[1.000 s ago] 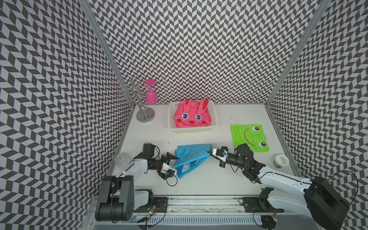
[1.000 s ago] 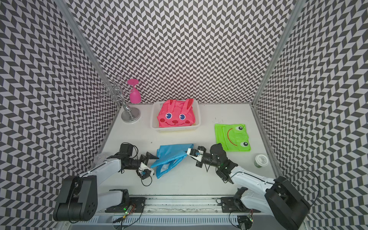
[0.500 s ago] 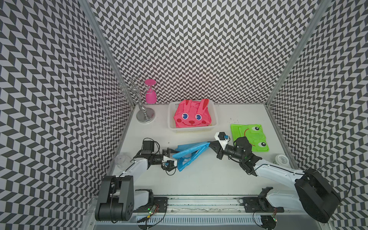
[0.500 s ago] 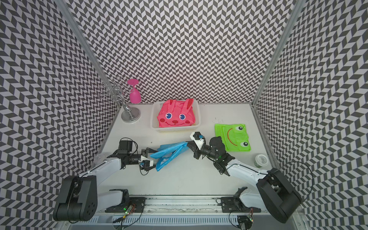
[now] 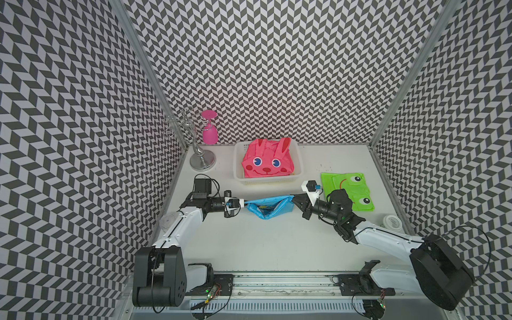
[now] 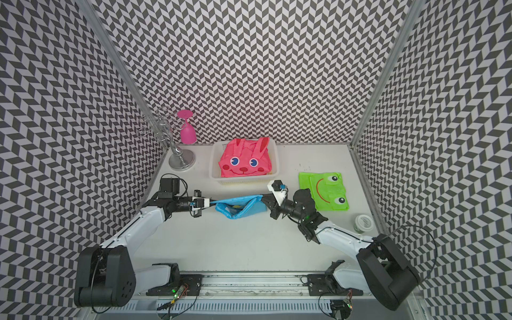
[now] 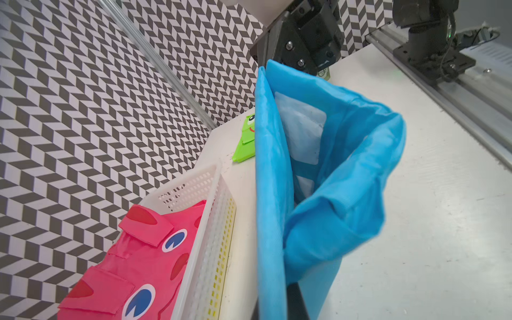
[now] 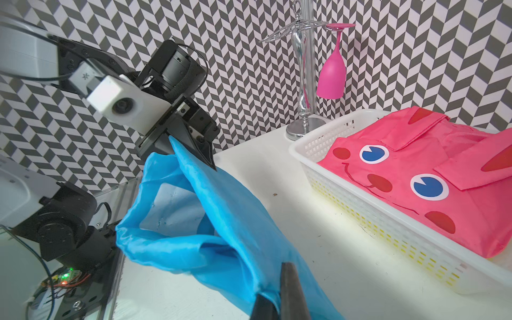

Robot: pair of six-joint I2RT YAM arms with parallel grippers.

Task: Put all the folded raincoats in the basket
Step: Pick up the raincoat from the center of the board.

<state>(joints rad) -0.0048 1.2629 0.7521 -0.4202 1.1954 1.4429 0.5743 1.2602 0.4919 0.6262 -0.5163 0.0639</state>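
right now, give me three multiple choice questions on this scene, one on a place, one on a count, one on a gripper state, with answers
1. Where is the pink rabbit-face raincoat?
A. spread flat on the tabletop
B. in the white perforated plastic basket
C. hanging on the chrome rack

2. How many raincoats are in view?
A. two
B. four
C. three

3. What is the left gripper doing?
A. shut on one end of the thin blue raincoat
B. open above the basket
C. shut on the basket's rim

Answers:
1 B: both top views show the rabbit face filling the basket.
2 C: there are the pink one, the blue one and the green frog-face raincoat beside the basket.
3 A: the right wrist view shows its jaws pinched on blue fabric, and the right gripper holds the opposite end.
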